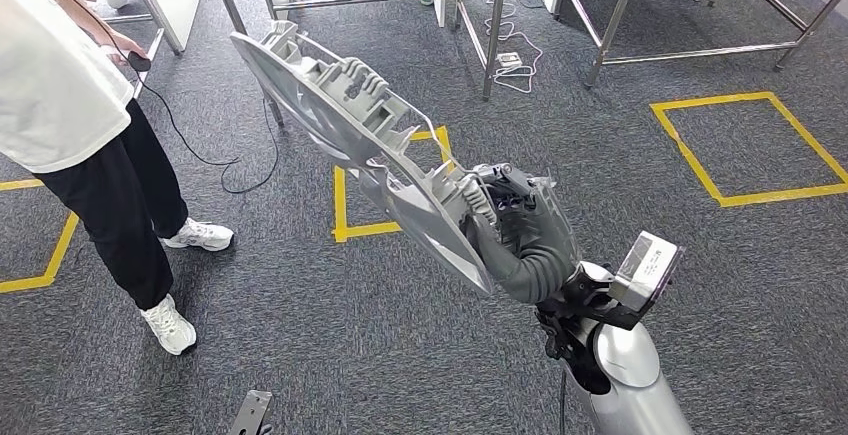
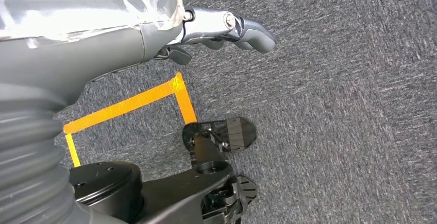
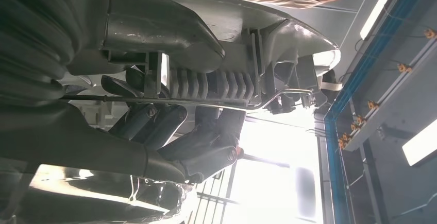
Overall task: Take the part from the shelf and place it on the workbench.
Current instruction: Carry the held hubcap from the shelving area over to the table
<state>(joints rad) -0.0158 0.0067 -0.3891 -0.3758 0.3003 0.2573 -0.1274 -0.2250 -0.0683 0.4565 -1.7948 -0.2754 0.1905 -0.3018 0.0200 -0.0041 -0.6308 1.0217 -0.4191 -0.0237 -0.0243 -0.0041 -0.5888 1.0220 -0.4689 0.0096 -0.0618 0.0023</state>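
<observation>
Part: one, a long grey moulded plastic panel with ribs and clips on its upper face. It is being carried in the air above the carpet floor, touching no surface. Its long axis is running away from the right hand, forward and to the left, with the near end at the hand and the far end rising toward a person. The ribbed face is tilting up and to the right; the smooth outer face is turning down and left.

Right hand: one, gripping the part at its near end, dark fingers wrapping in among the ribs and a thin metal rod of the part, thumb pressing on the ribbed side, as the right wrist view shows.

Left hand: one, hanging over the carpet, holding nothing; whether its fingers are spread or curled I cannot tell.

Person: one, standing to the left of the part's far end, wearing a white top, black trousers and two white shoes, holding a small dark device on a black cable.

Yellow tape squares on the carpet: three in the head view, one under the part, one far right of the hand, one at the left edge.

Metal frames: standing beyond the part's far end, well apart from the hand.
</observation>
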